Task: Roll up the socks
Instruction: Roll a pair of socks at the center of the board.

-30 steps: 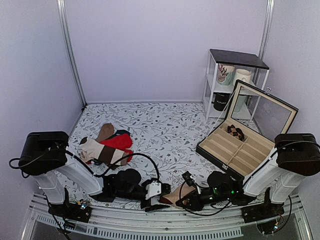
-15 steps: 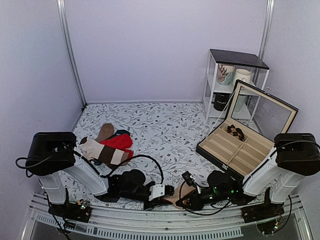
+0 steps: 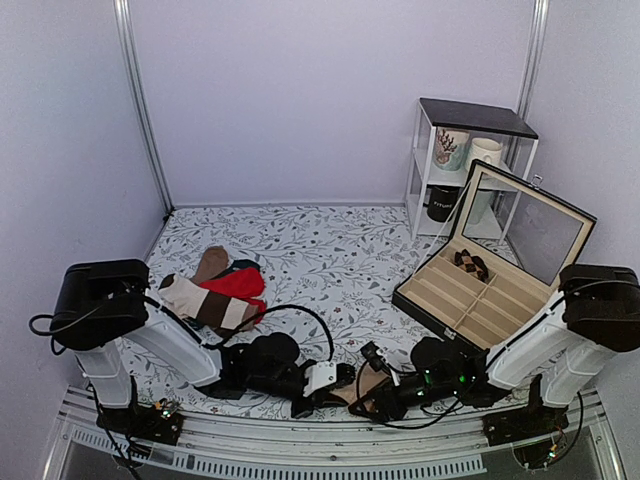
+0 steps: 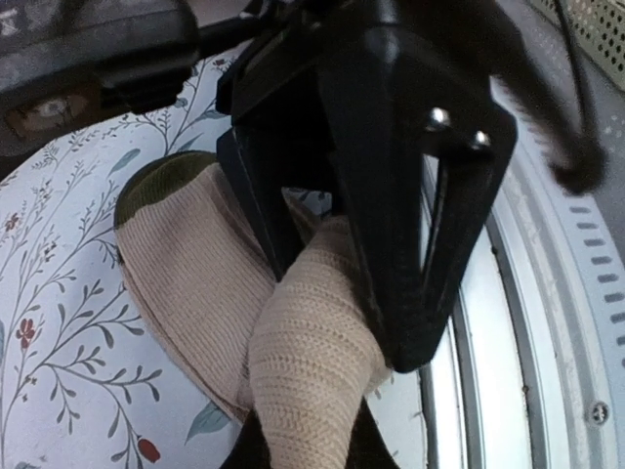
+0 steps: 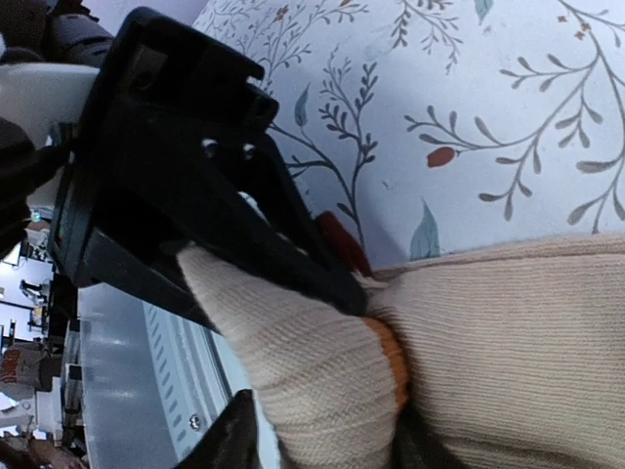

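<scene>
The socks [image 3: 366, 379] lie at the table's near edge between my two grippers, tan-beige, with an olive cuff [image 4: 161, 186] and an orange stripe [image 5: 391, 357]. In the left wrist view a bunched fold of them [image 4: 308, 362] rises between my left gripper's [image 4: 303, 445] fingers, which are shut on it. In the right wrist view the same fold [image 5: 312, 371] sits plump between the parted fingers of my right gripper [image 5: 322, 440]. The two grippers [image 3: 340, 379] [image 3: 366, 394] meet nose to nose over the socks. The rest of the pair is hidden under them.
A heap of other socks [image 3: 215, 290], red and cream with brown bands, lies at the left. An open black compartment box [image 3: 470, 300] stands at the right, with a white shelf of mugs [image 3: 465, 160] behind it. A metal rail [image 3: 300, 450] runs just past the grippers.
My left gripper has closed on the sock fold. The right gripper's jaws have widened around the same fold.
</scene>
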